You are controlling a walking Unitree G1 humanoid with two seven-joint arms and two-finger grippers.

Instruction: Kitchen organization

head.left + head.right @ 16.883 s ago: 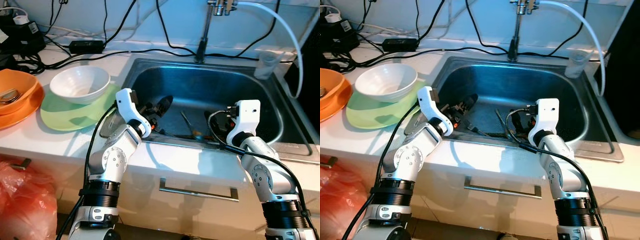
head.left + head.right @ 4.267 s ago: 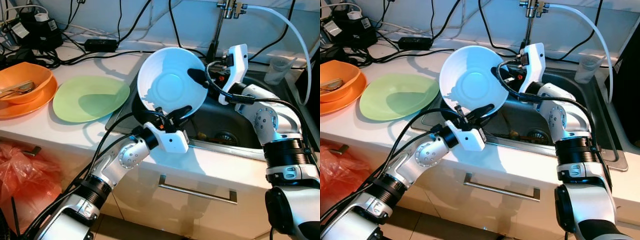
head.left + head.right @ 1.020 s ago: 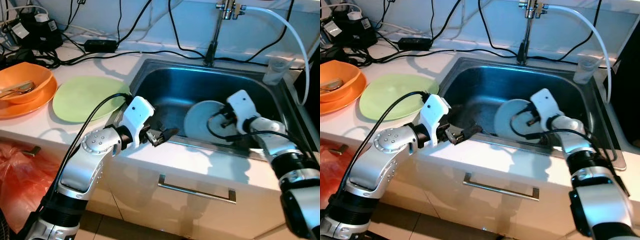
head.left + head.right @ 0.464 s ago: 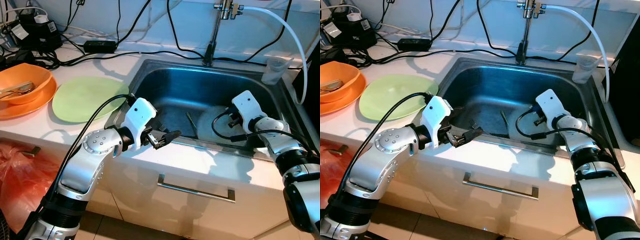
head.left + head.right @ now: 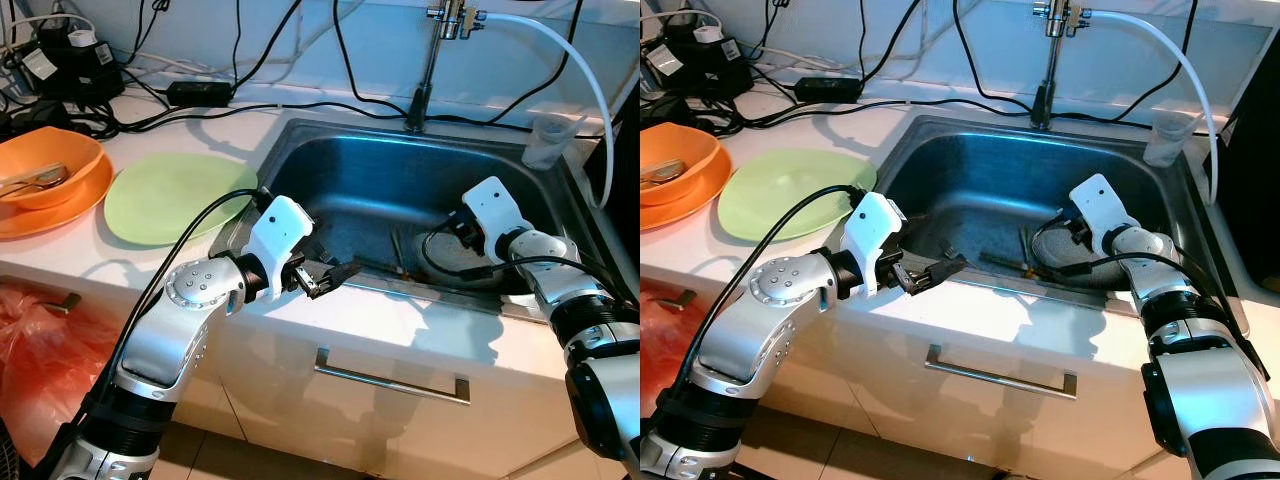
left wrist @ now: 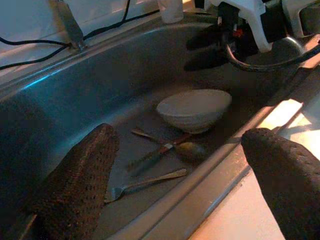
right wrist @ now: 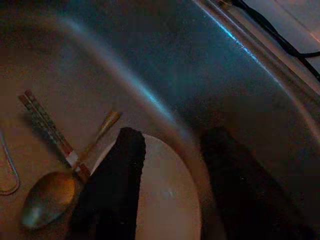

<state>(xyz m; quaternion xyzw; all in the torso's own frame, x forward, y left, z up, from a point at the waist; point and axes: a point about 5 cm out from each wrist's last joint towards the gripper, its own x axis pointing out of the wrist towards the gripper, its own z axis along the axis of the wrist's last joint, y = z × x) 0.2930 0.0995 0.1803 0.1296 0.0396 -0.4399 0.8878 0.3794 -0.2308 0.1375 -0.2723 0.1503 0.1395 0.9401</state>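
While both arms reach toward the basin, the scene reads as follows
Bench (image 5: pixel 150 270): pale top that runs along the wall, with the basin sunk into its right part
Sink (image 5: pixel 330 165): steel basin set in the bench, tap at its back edge, front rim next to the bench's front edge
Green plate (image 5: pixel 175 195): flat on the bench just left of the sink's left rim, bare
Orange bowl (image 5: pixel 45 165): on an orange plate at the bench's left edge, with cutlery inside
White bowl (image 6: pixel 194 109): upright on the sink floor, toward the sink's right side and near its front wall
Left hand (image 5: pixel 330 275): over the sink's front rim near its left corner, fingers spread wide and holding nothing; in its wrist view the two fingers frame the sink floor
Right hand (image 7: pixel 172 185): inside the sink, just above the white bowl; fingers spread apart, one lying over the bowl's open top, the other beside the bowl's edge next to the sink wall; whether they press on the bowl cannot be told
Clear cup (image 5: pixel 545 140): upright on the bench by the sink's back right corner
Spoon (image 7: pixel 47 197): on the sink floor, touching or just beside the white bowl on its left
Fork (image 6: pixel 145 182): on the sink floor, nearer the front wall than the spoon
Chopsticks (image 7: pixel 47 132): lying across the spoon's handle
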